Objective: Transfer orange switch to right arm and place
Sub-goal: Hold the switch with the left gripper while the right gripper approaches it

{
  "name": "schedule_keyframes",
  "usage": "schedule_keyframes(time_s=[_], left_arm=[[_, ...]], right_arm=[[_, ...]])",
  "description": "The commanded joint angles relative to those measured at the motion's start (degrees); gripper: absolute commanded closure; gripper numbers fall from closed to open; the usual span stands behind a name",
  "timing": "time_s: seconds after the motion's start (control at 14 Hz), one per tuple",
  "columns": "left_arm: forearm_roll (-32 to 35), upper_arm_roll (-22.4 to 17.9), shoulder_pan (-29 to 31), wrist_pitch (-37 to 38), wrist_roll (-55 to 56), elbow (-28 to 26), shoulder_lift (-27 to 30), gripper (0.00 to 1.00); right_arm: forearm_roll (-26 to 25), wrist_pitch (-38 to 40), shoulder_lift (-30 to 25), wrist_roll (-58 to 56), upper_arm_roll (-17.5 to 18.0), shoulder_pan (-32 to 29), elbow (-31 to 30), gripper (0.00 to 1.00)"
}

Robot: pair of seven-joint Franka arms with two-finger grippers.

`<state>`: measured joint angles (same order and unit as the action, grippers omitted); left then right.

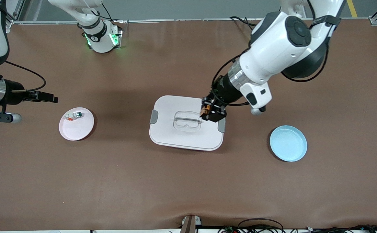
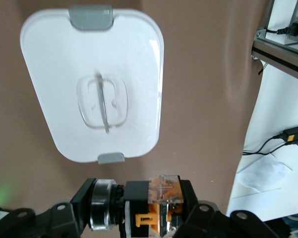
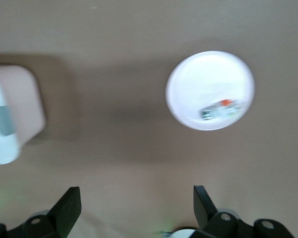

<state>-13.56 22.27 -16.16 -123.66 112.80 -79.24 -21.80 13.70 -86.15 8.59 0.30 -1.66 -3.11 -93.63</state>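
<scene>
Front view: the left gripper (image 1: 211, 112) hangs over the white rectangular lidded box (image 1: 175, 136) at the table's centre, its fingers pinching the small black-and-orange switch (image 1: 205, 109). A pale blue round plate (image 1: 288, 143) lies at the box's four o'clock. At the box's nine o'clock a pink round plate (image 1: 75, 128) holds a whitish green-capped part (image 1: 74, 115). The right gripper (image 1: 47, 97) is moving, spread.

Left wrist view: the switch (image 2: 161, 198) sits clamped between the black fingers (image 2: 201, 220).

Right wrist view: wide-apart fingers (image 3: 67, 208) hang with the pink plate ahead.

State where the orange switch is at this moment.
The orange switch is clamped in the left gripper, up in the air over the white lidded box at mid-table, above the lid's half nearer the left arm.
</scene>
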Motion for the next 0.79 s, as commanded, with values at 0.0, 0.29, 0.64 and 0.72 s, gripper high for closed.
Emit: schedule_keyframes(time_s=[0.0,0.29,0.64,0.72], left_arm=[[-1.12,-0.3,-2.9,-5.44,4.18,0.58,-0.87,0.79],[-1.03,-0.47,-6.85,-12.2,6.72,0.58,-1.49,0.79],[-0.16,-0.74,-10.2,-15.03,10.86,0.58,-2.02,0.79],[0.02,-0.74,-10.29,-15.03,10.86,0.58,-2.19,0.79]], right_arm=[[8.58,3.0,-1.03,-0.74,0.6,-0.32,-0.24,0.0],[23.97,1.51,-2.7,-5.12,0.69,1.78,-3.14,0.0],[28.3,-3.66,-4.1,-6.45,0.78,8.19,-0.87,0.0],[29.7,-5.24,-3.93,-6.37,0.78,9.68,0.27,0.0]])
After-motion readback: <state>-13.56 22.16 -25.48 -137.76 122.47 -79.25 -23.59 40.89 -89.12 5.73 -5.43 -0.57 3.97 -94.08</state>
